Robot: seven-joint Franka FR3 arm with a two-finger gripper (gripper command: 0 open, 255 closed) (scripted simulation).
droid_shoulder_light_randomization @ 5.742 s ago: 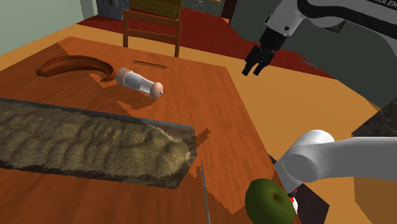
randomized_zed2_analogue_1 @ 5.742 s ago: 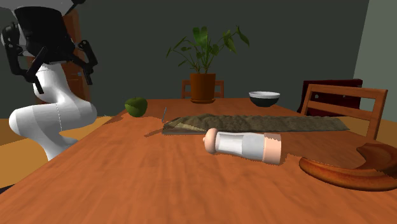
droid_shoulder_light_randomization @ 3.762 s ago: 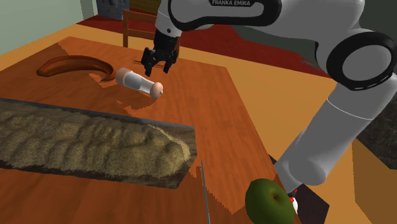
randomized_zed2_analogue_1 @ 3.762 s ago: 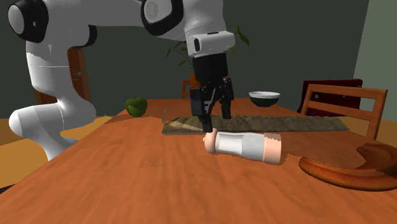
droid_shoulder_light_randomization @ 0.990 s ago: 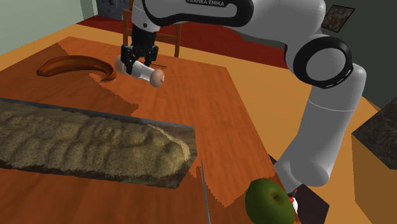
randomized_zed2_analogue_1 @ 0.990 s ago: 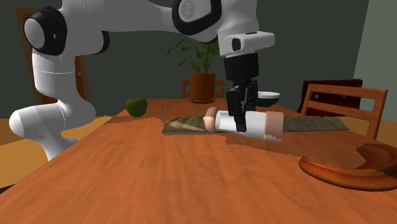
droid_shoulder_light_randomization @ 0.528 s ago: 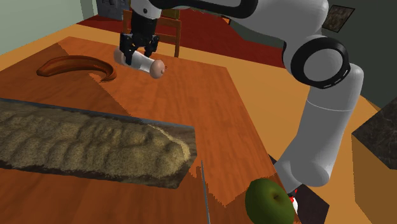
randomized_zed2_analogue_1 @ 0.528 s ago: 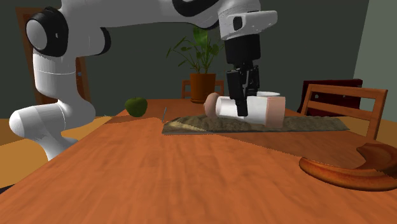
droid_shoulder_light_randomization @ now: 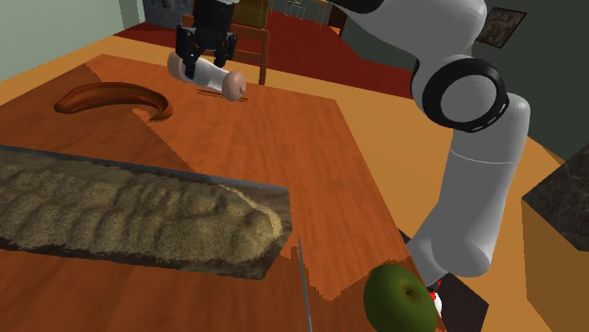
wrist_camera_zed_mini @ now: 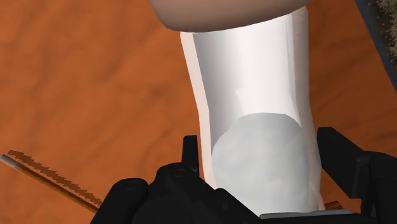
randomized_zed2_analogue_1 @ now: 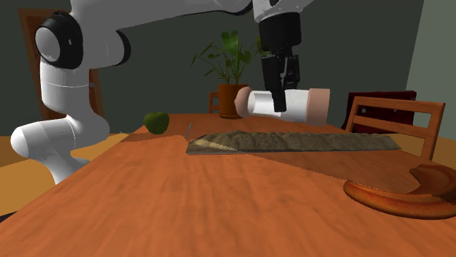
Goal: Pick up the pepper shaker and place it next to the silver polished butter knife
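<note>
— Where's the pepper shaker (droid_shoulder_light_randomization: pixel 215 77)?
— Sideways in the air, clamped in the gripper (droid_shoulder_light_randomization: pixel 205 58), clear of the table (droid_shoulder_light_randomization: pixel 302 151).
— The butter knife (droid_shoulder_light_randomization: pixel 304 283)?
— Five o'clock from it in the shoulder view, well apart, its near end cut off.

The wooden table (droid_shoulder_light_randomization: pixel 283 141) bears a brown banana (droid_shoulder_light_randomization: pixel 113 96) near the gripper (droid_shoulder_light_randomization: pixel 201 58). A long lumpy slab, knife (droid_shoulder_light_randomization: pixel 304 283) and green fruit (droid_shoulder_light_randomization: pixel 401 297) lie farther off.
</note>
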